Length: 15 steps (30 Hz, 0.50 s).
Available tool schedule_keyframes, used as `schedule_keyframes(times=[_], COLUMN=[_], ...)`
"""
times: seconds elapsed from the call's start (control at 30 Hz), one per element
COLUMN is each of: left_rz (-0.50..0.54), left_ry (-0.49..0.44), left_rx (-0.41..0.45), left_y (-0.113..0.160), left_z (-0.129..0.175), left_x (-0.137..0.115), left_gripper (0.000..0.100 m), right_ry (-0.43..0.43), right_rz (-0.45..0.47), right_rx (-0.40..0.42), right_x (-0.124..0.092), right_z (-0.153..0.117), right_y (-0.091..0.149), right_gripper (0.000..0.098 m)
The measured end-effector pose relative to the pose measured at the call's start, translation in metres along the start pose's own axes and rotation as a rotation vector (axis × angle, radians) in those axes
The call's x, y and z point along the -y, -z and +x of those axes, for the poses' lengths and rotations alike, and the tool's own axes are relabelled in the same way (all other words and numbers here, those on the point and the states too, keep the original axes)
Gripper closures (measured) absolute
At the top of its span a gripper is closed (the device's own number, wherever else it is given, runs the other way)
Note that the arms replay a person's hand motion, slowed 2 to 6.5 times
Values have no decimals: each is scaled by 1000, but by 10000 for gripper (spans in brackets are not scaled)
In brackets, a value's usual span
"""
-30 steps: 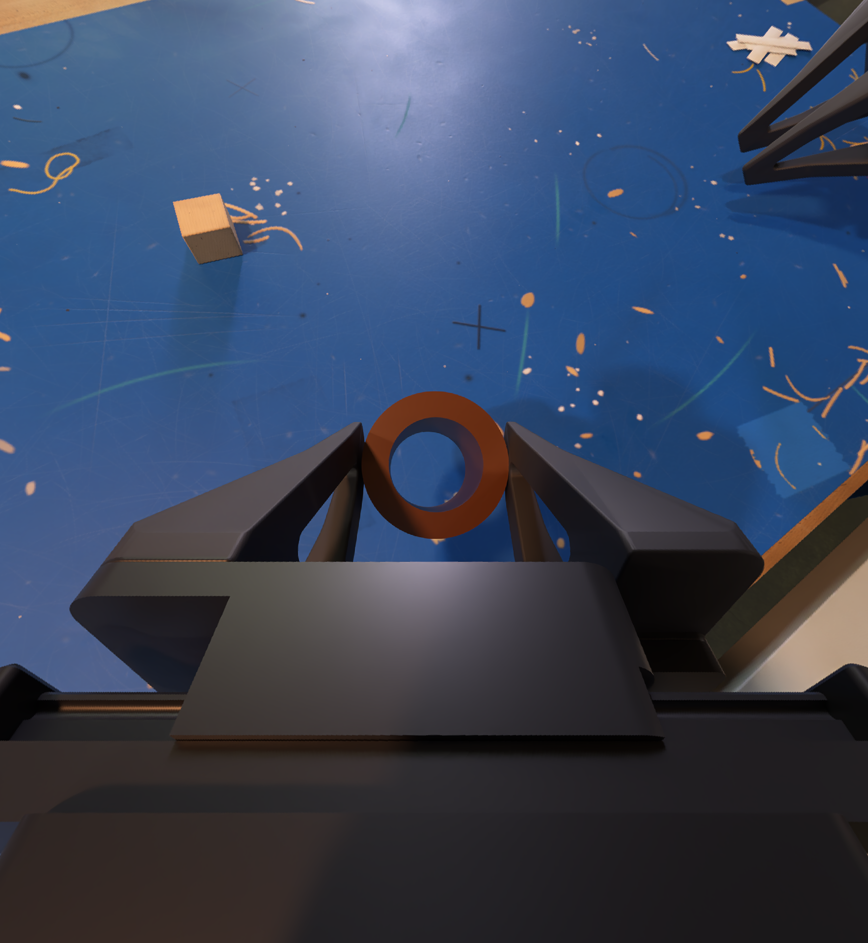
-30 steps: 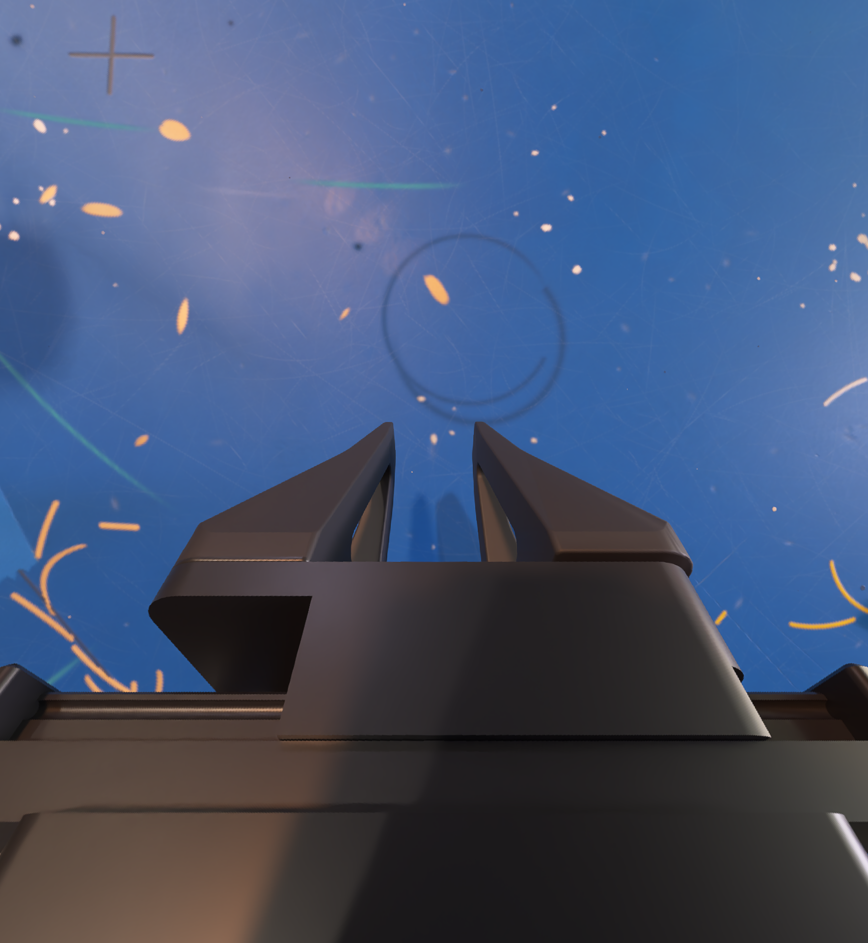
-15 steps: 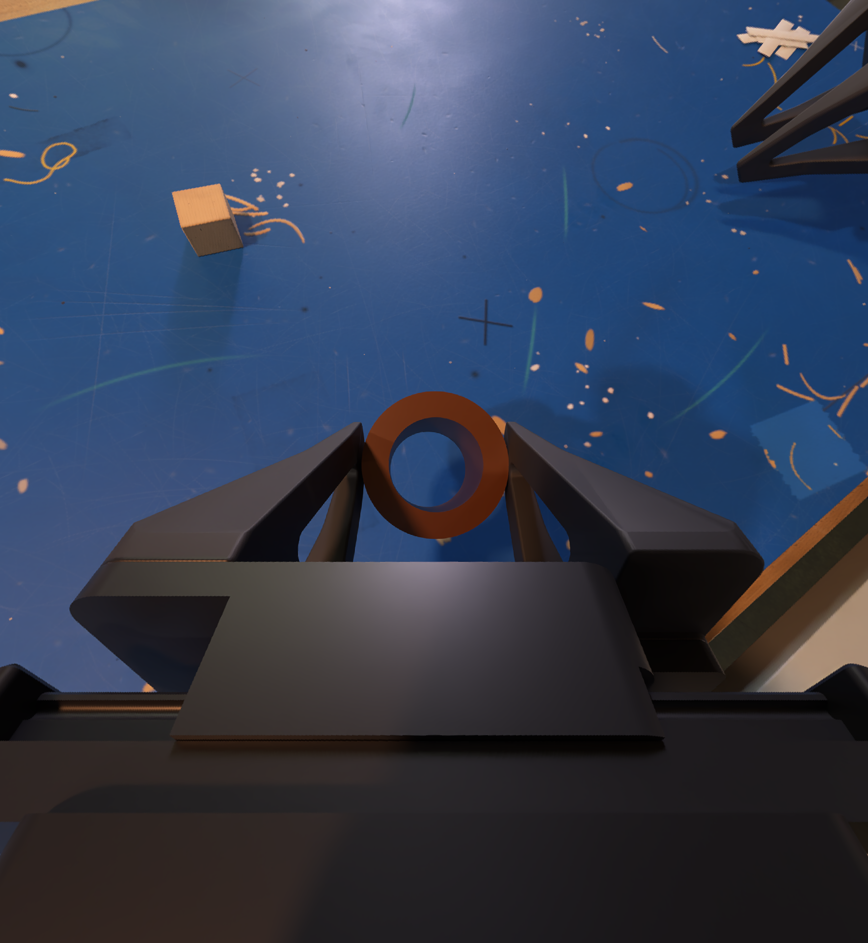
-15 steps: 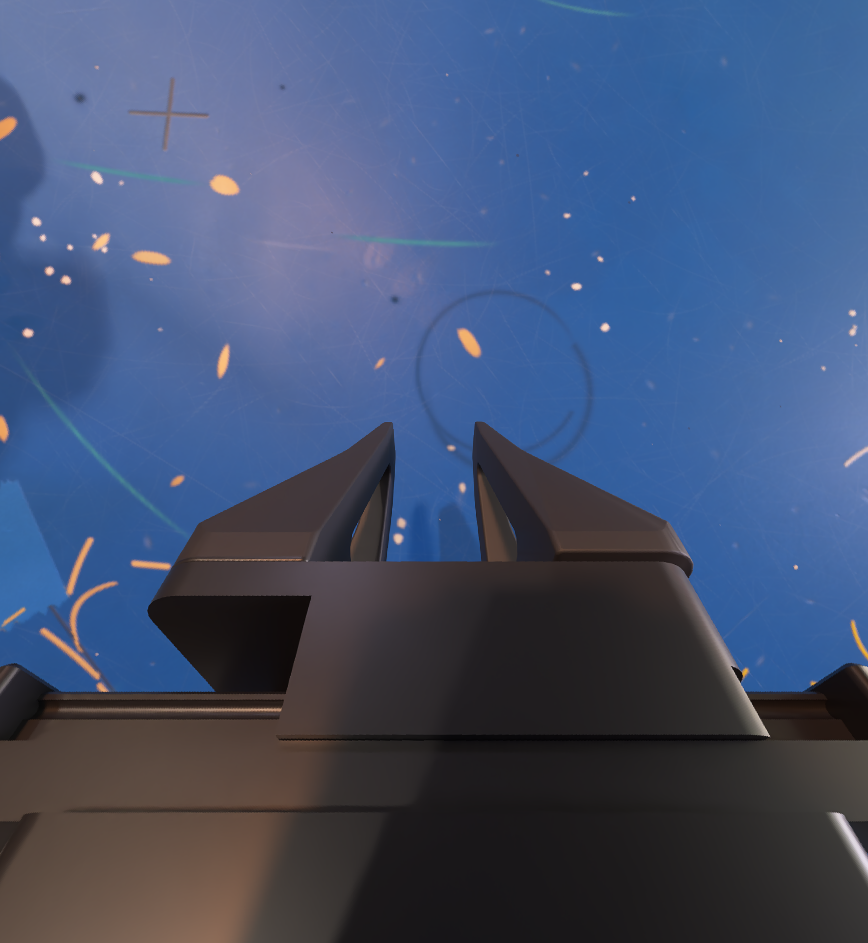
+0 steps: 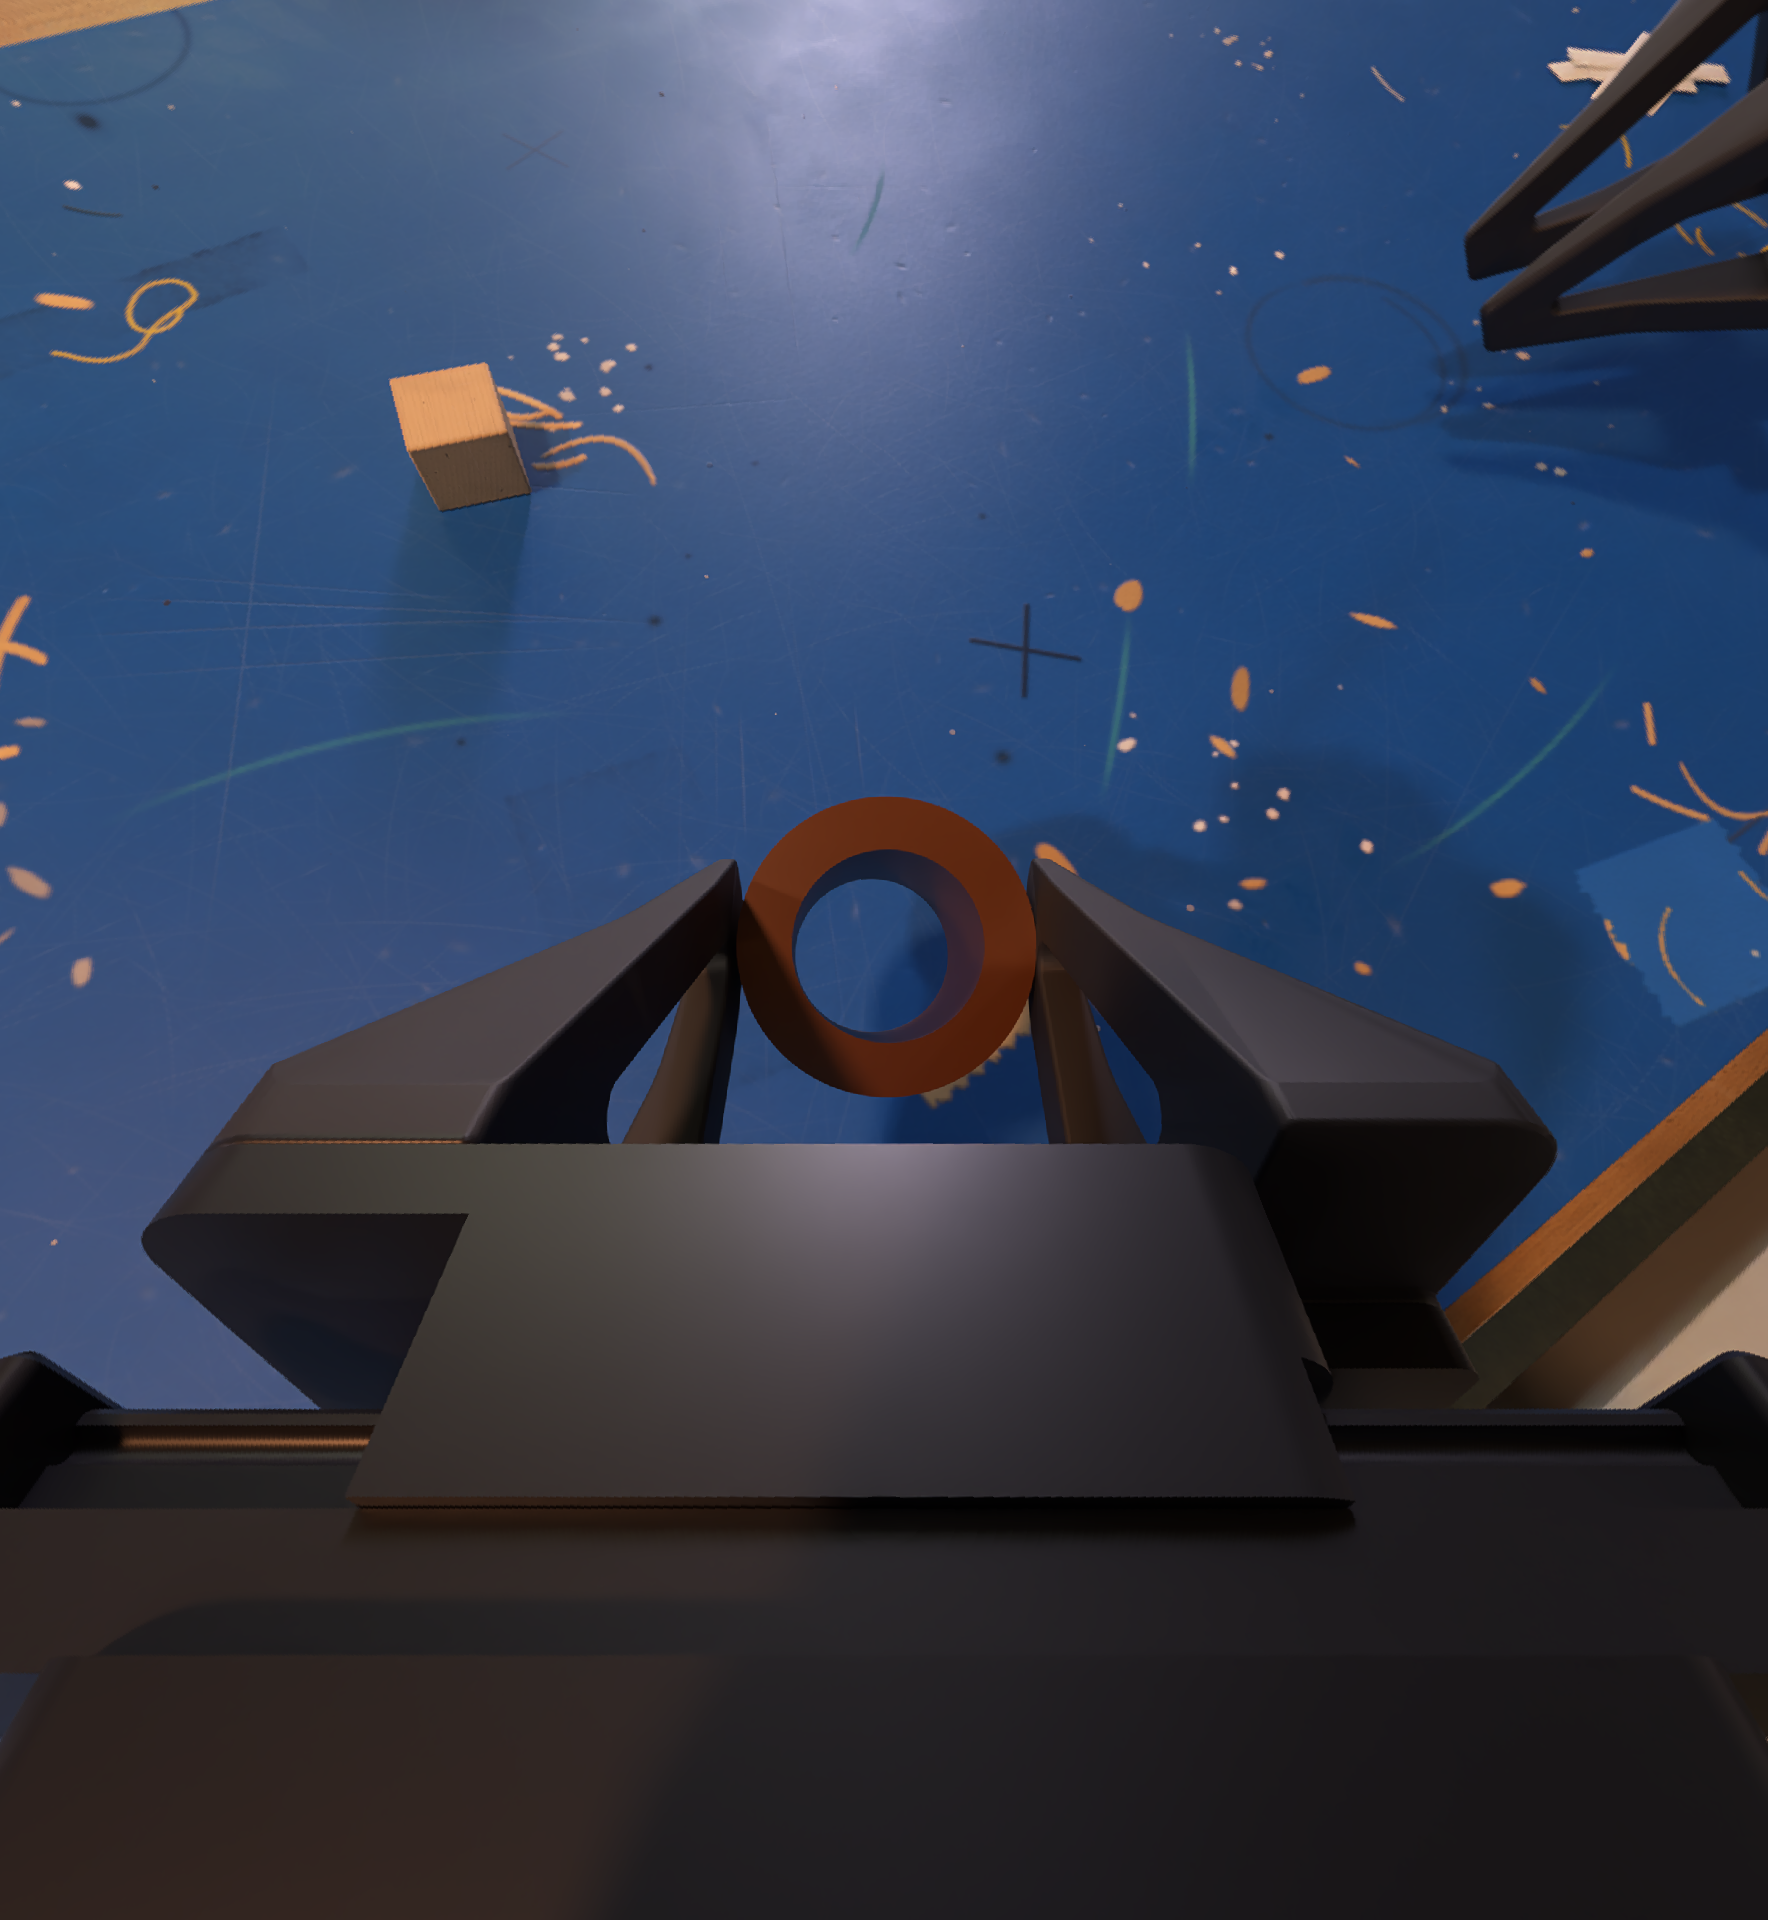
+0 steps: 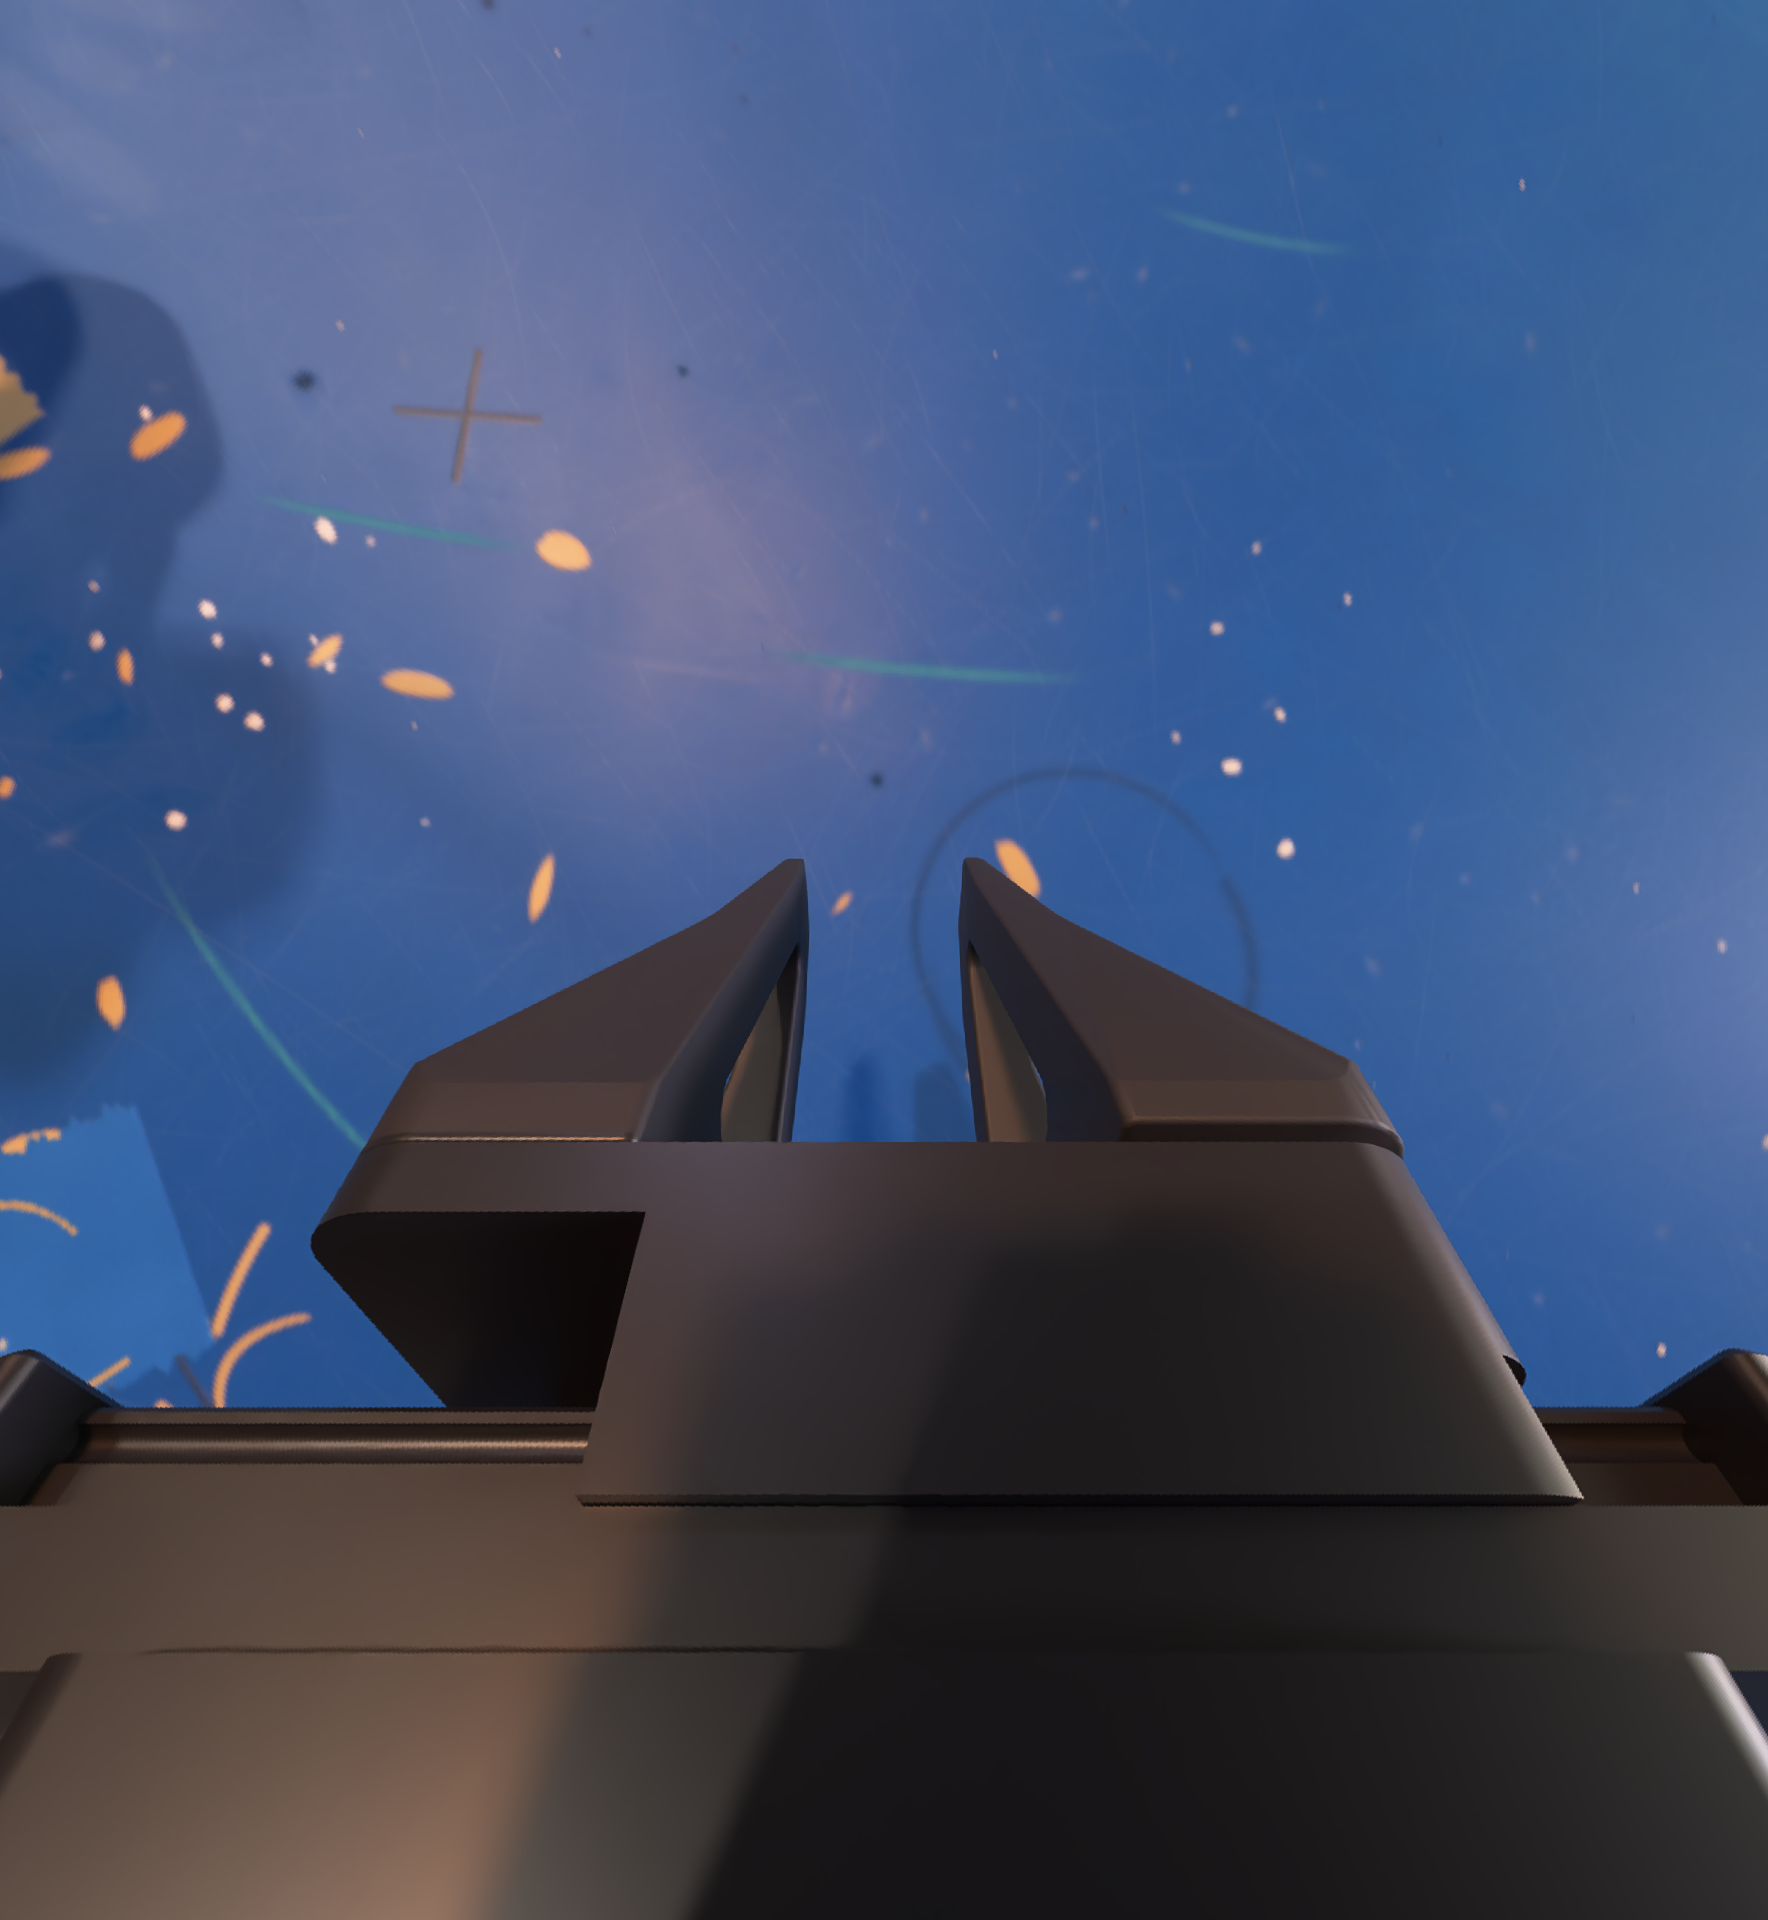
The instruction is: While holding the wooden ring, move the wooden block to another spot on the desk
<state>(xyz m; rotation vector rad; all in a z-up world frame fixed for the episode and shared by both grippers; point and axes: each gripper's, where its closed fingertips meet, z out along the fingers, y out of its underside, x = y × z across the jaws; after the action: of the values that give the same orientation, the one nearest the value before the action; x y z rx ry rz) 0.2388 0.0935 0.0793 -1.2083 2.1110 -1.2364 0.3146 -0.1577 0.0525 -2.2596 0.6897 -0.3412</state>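
My left gripper [image 5: 885, 875] is shut on the reddish-brown wooden ring [image 5: 1007, 966] and holds it upright above the blue mat, its hole facing the camera. The light wooden block [image 5: 459, 436] lies on the mat far ahead and to the left of the ring, apart from both grippers. My right gripper [image 6: 883, 873] is empty, its fingers a narrow gap apart, above a faint drawn circle on the mat. It also shows in the left wrist view [image 5: 1480, 293] at the top right, far from the block. The block is not in the right wrist view.
The blue mat [image 5: 859, 312] is covered in orange marks and scratches. The desk's wooden edge [image 5: 1638, 1127] runs along the lower right. A blue tape patch [image 5: 1690, 930] lies near that edge. White tape strips [image 5: 1607, 71] lie at the far right.
The right gripper has moved forward over the mat; the marks slid down and right in its view. The left gripper still holds the ring, with only a slight shift. The block has not moved.
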Motion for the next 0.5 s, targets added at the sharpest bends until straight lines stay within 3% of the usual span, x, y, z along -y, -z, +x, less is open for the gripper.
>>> schedule_keyframes(times=[0.33, 0.5], left_rz=[2, 13], left_ry=[-7, -3], left_rx=[16, 18], left_y=[1, 1], left_z=[-4, -5], left_x=[1, 3], left_gripper=[545, 545], right_ry=[98, 74], right_rz=[-13, -58], right_rx=[87, 138], right_x=[55, 73], right_z=[-5, -2], right_y=[-43, -75], right_gripper=[707, 676])
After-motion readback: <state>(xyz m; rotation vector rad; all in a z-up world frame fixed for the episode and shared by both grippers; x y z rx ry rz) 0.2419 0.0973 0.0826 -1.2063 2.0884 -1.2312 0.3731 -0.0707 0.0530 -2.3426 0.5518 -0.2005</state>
